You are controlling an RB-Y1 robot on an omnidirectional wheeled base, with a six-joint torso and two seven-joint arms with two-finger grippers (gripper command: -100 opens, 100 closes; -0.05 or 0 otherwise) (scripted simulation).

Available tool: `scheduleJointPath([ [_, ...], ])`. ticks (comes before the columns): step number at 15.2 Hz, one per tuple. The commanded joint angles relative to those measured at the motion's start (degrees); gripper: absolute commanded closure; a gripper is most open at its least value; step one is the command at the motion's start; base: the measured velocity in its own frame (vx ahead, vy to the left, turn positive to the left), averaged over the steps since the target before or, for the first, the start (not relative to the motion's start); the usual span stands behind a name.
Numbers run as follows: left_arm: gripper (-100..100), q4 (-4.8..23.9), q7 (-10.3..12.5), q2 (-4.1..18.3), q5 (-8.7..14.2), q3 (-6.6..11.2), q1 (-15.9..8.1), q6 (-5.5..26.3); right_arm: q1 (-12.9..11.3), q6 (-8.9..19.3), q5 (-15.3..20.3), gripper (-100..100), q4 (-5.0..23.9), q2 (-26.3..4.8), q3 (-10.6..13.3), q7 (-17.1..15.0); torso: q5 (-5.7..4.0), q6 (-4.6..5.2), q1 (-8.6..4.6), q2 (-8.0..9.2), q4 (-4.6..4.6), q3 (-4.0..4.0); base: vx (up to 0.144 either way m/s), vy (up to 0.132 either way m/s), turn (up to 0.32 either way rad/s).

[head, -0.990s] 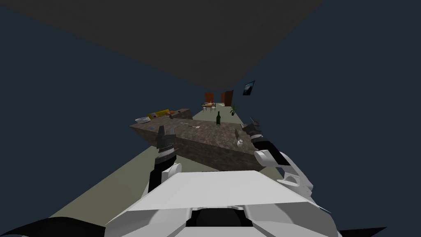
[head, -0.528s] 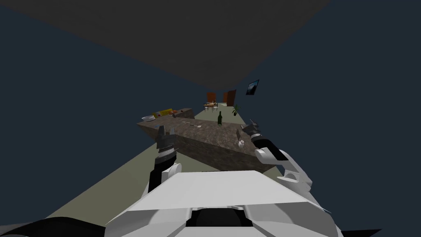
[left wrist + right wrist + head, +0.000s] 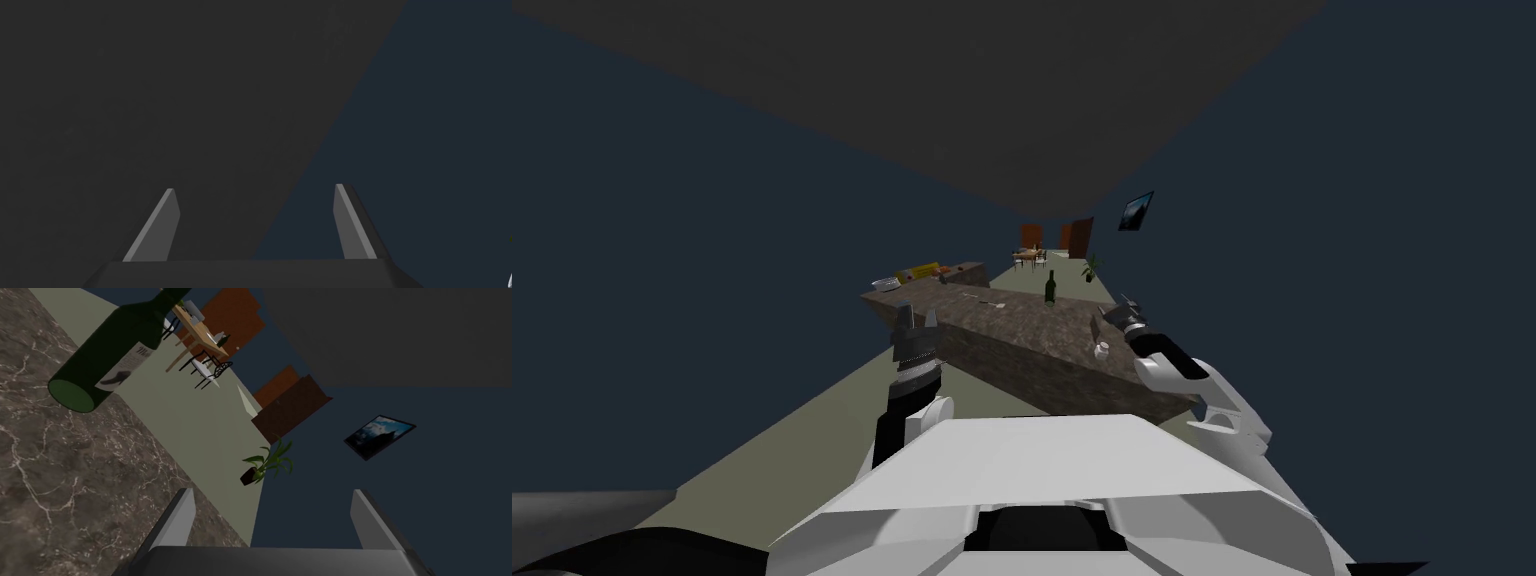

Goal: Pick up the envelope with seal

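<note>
Left gripper spread, empty, by counter corner; probable envelope, small and pale, ahead-right on top, apparently nearer it than right gripper, also spread.

Dark blue walls; pale olive floor; marbled brown counter; far wooden table; potted plant.

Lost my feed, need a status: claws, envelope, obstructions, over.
Left claw, right claw open, empty. Possible envelope: small flat item on counter. Green bottle upright near right claw.
</note>
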Motion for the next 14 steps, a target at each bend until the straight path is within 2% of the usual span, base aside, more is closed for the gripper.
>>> scheduleJointPath([
  [1,0,0.00,0.00,0.00,0.00,0.00,0.00,0.00,-0.26,2.84,0.14,-100,0.27,0.06,-0.10,-1.88,0.00,0.00,0.00,0.00,0.00,0.00,-0.022,-0.023,0.096],
  [2,0,0.00,0.00,0.00,0.00,0.00,0.00,0.00,-0.26,2.84,0.14,-100,0.27,0.06,-0.10,-1.88,-0.01,0.01,0.00,0.00,0.00,0.00,-0.007,-0.009,0.028],
  [3,0,0.00,0.00,0.00,0.00,0.00,0.01,0.00,-1.24,4.91,-0.05,-100,1.21,-0.71,-0.92,-4.39,0.00,0.03,0.03,-0.03,0.00,-0.01,-0.019,-0.012,0.105],
  [4,0,0.00,0.00,0.00,0.00,0.00,0.00,0.00,-1.24,5.81,-0.05,-100,1.21,-0.71,-0.92,-5.29,0.01,0.00,0.03,-0.02,0.00,-0.01,-0.027,-0.021,0.146],
  [6,0,0.00,0.00,0.00,0.00,0.00,0.01,0.00,-1.24,7.23,-0.05,-100,1.21,-0.71,-0.92,-5.58,0.00,0.02,0.02,-0.02,0.00,-0.01,-0.010,-0.012,0.045],
  [7,0,0.00,0.00,0.00,0.00,0.00,0.01,0.00,-2.23,9.20,-0.25,-100,2.15,-1.46,-1.74,-8.04,0.00,0.03,0.04,-0.04,-0.01,-0.02,-0.022,-0.012,0.132],
  [8,0,0.00,0.00,0.00,0.00,0.00,0.00,0.00,-2.23,10.19,-0.25,-100,2.15,-1.46,-1.74,-8.94,0.01,0.00,0.04,-0.03,-0.01,-0.02,-0.029,-0.022,0.165],
  [9,0,0.00,0.00,0.00,0.00,0.00,0.00,0.00,-2.23,11.48,-0.25,-100,2.15,-1.46,-1.74,-9.30,0.00,0.00,0.02,-0.01,0.00,-0.01,-0.016,-0.019,0.070],
  [10,0,0.00,0.00,0.00,0.00,0.00,0.01,0.00,-2.23,11.63,-0.25,-100,2.15,-1.46,-1.74,-9.30,0.00,0.02,0.01,-0.02,0.00,-0.01,-0.004,-0.005,0.015],
  [11,0,0.00,0.00,0.00,0.00,0.00,0.01,0.00,-3.23,13.72,-0.44,-100,3.09,-2.19,-2.55,-11.73,0.00,0.03,0.04,-0.05,-0.01,-0.02,-0.019,-0.012,0.115],
  [12,0,0.00,0.00,0.00,0.00,0.00,0.00,0.00,-3.23,14.66,-0.44,-100,3.09,-2.19,-2.55,-12.64,0.01,0.00,0.03,-0.03,-0.01,-0.02,-0.032,-0.027,0.175],
  [14,0,0.00,0.00,0.00,0.00,0.00,0.01,0.00,-3.23,16.03,-0.44,-100,3.09,-2.19,-2.55,-13.01,-0.01,0.02,0.00,-0.01,0.00,-0.01,-0.010,-0.011,0.042],
])
